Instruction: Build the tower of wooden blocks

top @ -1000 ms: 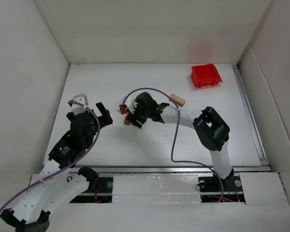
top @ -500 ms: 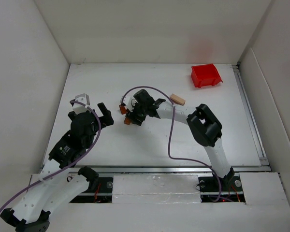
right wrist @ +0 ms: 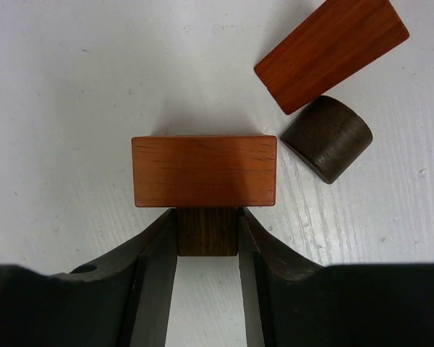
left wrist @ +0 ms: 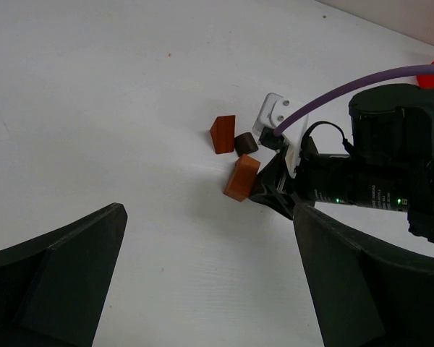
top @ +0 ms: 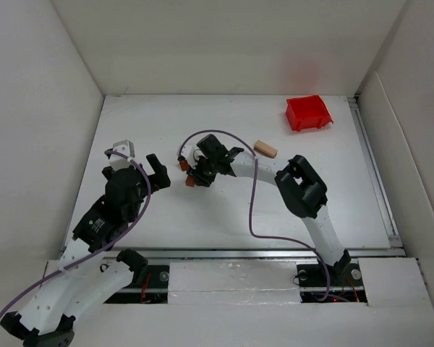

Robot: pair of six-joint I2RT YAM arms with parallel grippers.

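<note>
right pincer (right wrist: pixel 207 220) clamped on dark block (right wrist: pixel 207 235), reddish block (right wrist: pixel 204 171) crosswise beyond, left pincer (top: pixel 139 160) apart

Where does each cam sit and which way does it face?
Top external: above, behind the bases, looking down on the table; left arm and right arm show.
Left wrist: looks across at the right gripper; own open fingers at the bottom.
Right wrist: looks straight down; own fingers pinch a dark block.
Shared: both wrist views show the red-brown rectangular block.
</note>
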